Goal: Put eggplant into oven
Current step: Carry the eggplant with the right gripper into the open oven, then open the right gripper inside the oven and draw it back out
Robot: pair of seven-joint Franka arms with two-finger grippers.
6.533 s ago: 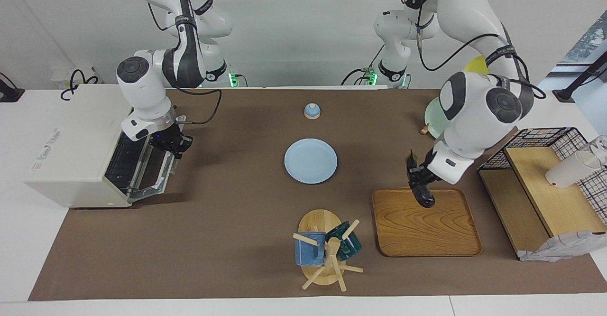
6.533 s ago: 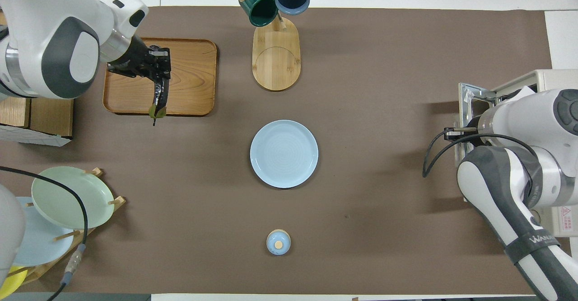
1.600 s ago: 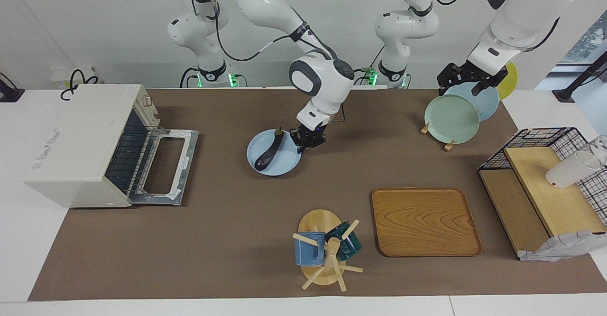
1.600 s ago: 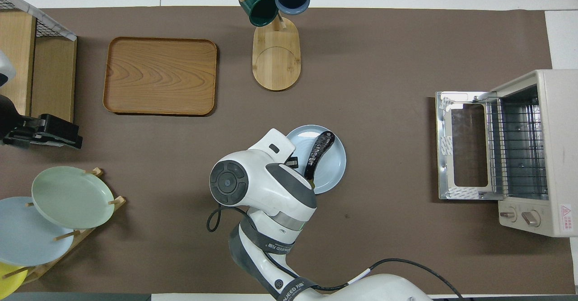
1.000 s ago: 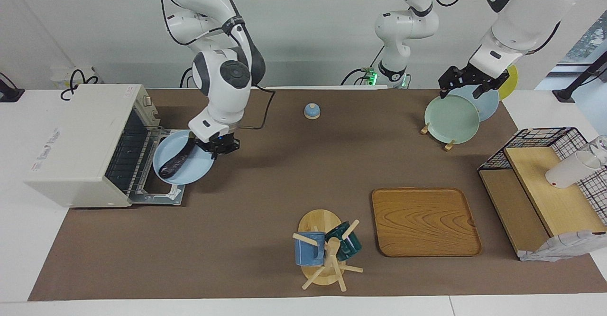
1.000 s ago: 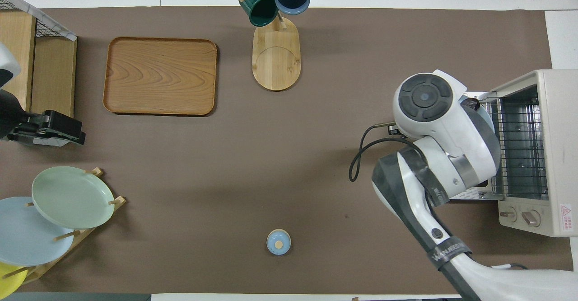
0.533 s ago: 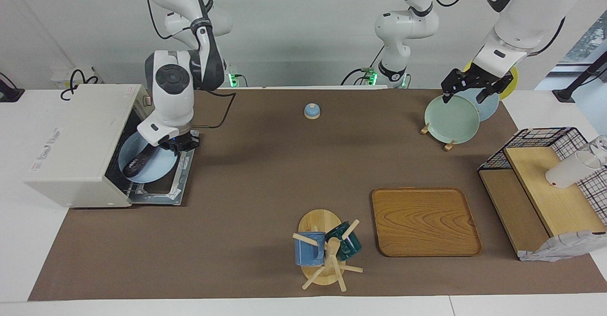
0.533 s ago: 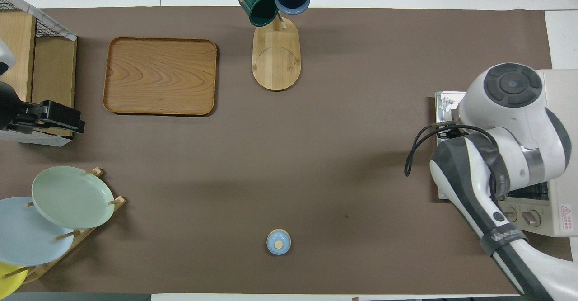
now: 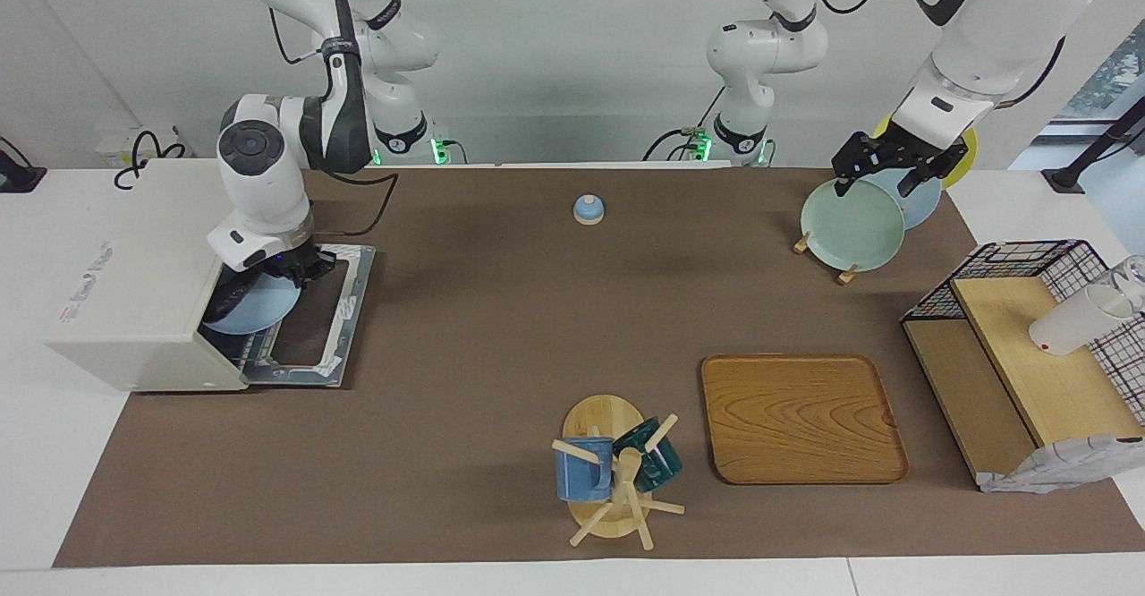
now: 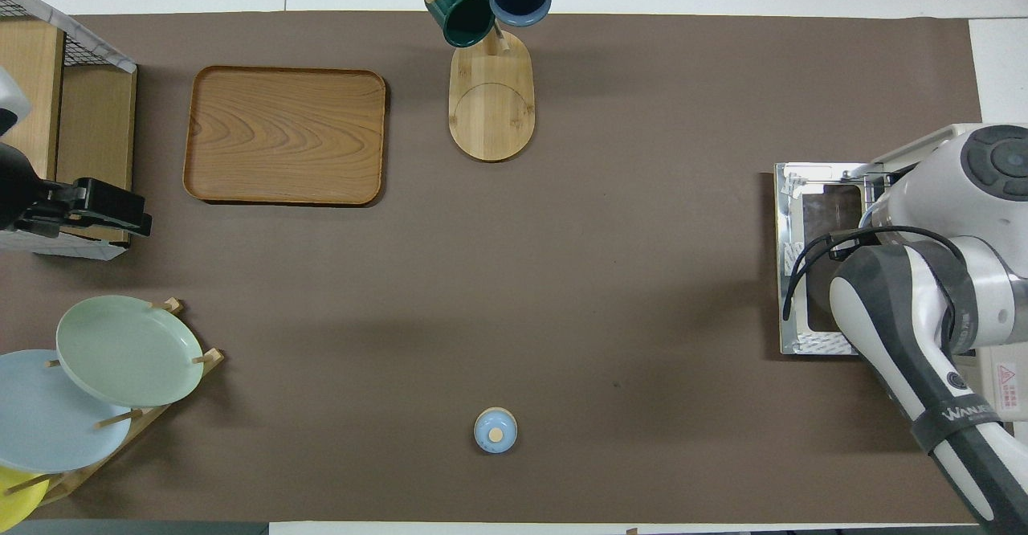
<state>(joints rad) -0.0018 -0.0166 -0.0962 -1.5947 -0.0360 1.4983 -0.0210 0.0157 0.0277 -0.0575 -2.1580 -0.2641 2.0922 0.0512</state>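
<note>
oven (image 9: 134,283): boxy off-white metal shell, door dropped flat toward bench centre, glass pane in a shiny metal frame (image 10: 811,270); sits at the right arm's end of the bench
plate (image 9: 246,310): smooth pale-blue round dish, now mostly inside the oven mouth, only its outer edge showing under the wrist
eggplant: glossy dark body not clearly visible now; it rode in on the plate, hidden by the oven top and the right wrist
right gripper (image 9: 300,269): over the door hinge line at the oven mouth, fingers clamped on the plate rim
left gripper (image 9: 881,166): hanging over the plate rack, fingers spread, nothing in them; arm waiting
plate rack (image 9: 850,216): wooden pegs holding green, blue and yellow glazed plates, at the left arm's end
wooden tray (image 9: 801,417): rounded rectangle, visible grain, bare
mug tree (image 9: 617,475): bamboo base and pegs, one blue and one dark-green mug
small blue knob lid (image 9: 588,209): near the robots, mid-bench
in the way: right arm's white wrist covers the oven opening in the overhead view
change: half a second ago plate and eggplant were half out over the door; both have since gone deeper in. Left gripper unchanged.
</note>
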